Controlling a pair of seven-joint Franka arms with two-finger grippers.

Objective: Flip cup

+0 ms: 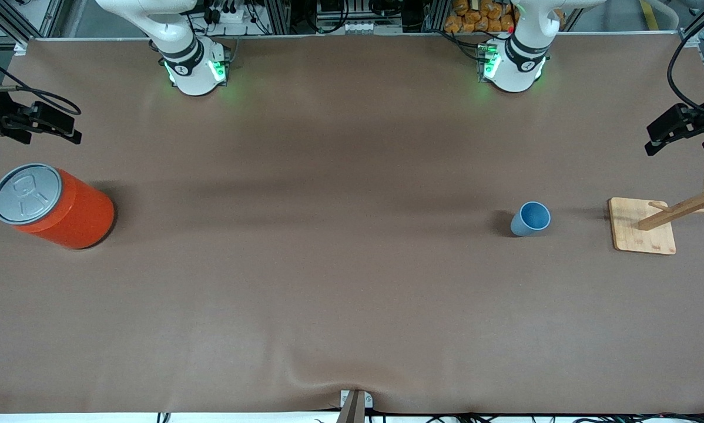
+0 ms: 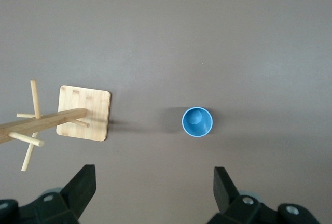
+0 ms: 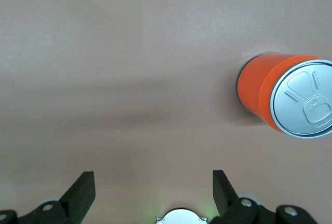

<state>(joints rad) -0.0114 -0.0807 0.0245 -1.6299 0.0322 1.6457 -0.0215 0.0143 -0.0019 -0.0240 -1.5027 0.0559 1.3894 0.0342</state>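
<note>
Plainly, the cup point(image 1: 530, 218) stands upright on the table point(image 1: 352, 282), mouth up, its long axis vertical, toward the left arm's end. It looks light, stiff and perhaps a little slick; we would pinch it across the tapered wall, mid-height. At its three o'clock in the front view stands the rack point(image 1: 643, 226); well apart at nine o'clock, the can point(image 1: 52, 205). Our left gripper point(image 2: 154, 190) hangs above the cup, jaws spread, grasping nothing. Our right gripper point(image 3: 153, 190) waits near the can, likewise released.
</note>
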